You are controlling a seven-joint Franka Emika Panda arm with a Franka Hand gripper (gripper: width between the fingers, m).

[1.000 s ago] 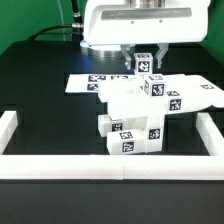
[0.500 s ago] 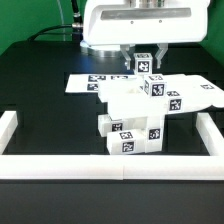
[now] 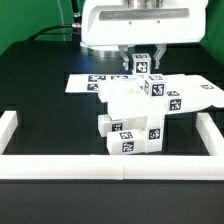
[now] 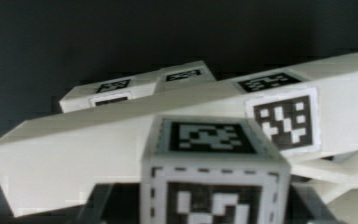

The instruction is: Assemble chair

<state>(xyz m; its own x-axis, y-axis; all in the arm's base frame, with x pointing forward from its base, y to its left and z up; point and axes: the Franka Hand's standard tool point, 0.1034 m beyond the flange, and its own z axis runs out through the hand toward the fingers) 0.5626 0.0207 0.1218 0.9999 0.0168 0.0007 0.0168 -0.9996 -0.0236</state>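
One tool (image 3: 143,66) gripping chair (image 3: 140,115) post (image 3: 143,64)

chair (image 3: 140,115) before marker board (image 3: 85,82), between border rails (image 3: 60,165)

**What the two views leave unseen**

In the exterior view the hand's (image 3: 143,60) fingertips show on either side of a small white tagged post (image 3: 143,62), but the contact there cannot be made out. The flat white marker board (image 3: 85,83) is partly covered by the white blocky chair assembly (image 3: 135,115). The white border rails (image 3: 110,166) run off both sides. In the wrist view, the nearest tagged block (image 4: 208,165) is blurred and cut off.
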